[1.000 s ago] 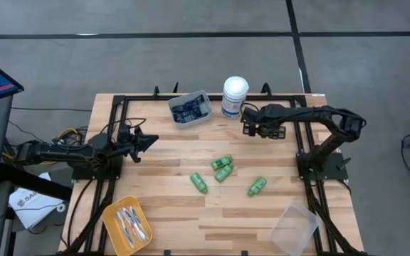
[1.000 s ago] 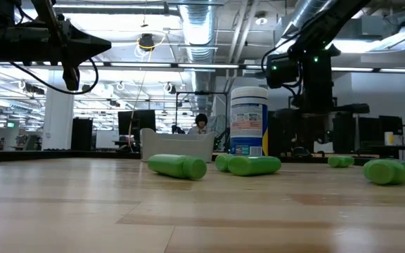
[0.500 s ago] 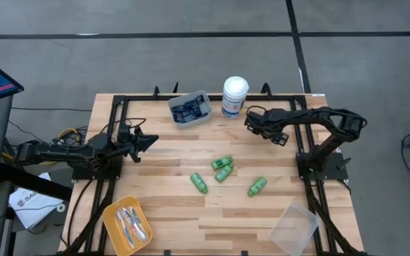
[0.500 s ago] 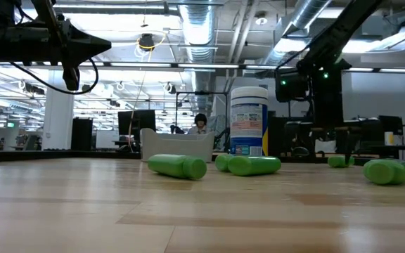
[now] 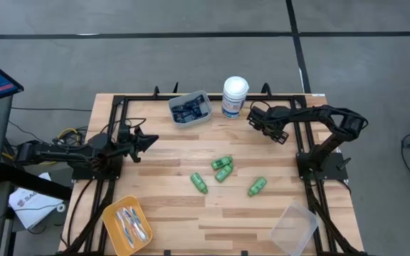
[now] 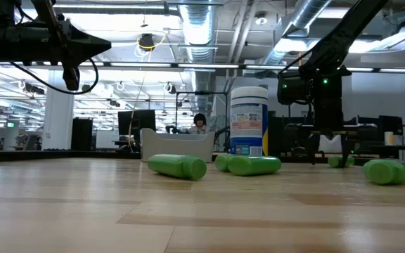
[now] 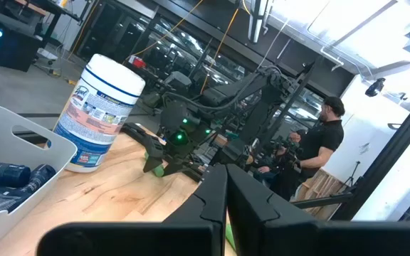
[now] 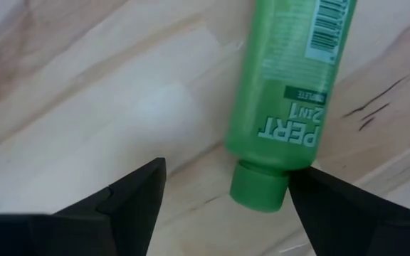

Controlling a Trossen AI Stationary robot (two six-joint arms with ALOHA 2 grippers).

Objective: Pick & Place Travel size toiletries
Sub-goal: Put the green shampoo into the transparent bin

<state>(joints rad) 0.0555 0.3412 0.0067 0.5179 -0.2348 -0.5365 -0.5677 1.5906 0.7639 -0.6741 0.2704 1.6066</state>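
Several bright green little bottles lie on their sides mid-table: a pair [image 5: 223, 168], one [image 5: 199, 183] and one [image 5: 256, 186]. Another green bottle [image 8: 290, 92] lies flat on the wood under my right gripper [image 8: 226, 179], whose open fingers stand either side of its cap end without touching; the low view shows this bottle [image 6: 339, 161] beside the gripper [image 6: 335, 156]. In the high view the right gripper [image 5: 265, 121] hides it. My left gripper [image 5: 151, 139] is shut and empty, held above the table's left side. Navy tubes fill a grey bin [image 5: 189, 109]; toothbrushes lie in an orange bin [image 5: 127, 224].
A tall white blue-labelled canister [image 5: 235, 97] stands at the far edge, just left of my right gripper. A clear empty bin [image 5: 294, 227] sits at the near right corner. Black frame rails run along the table's sides. A person [image 7: 322, 146] stands in the room beyond.
My right gripper has sunk toward the table over the far green bottle, drifting a little toward the far right, and has rolled about its own axis. Its fingers have stayed open. The bottles lie where they were.
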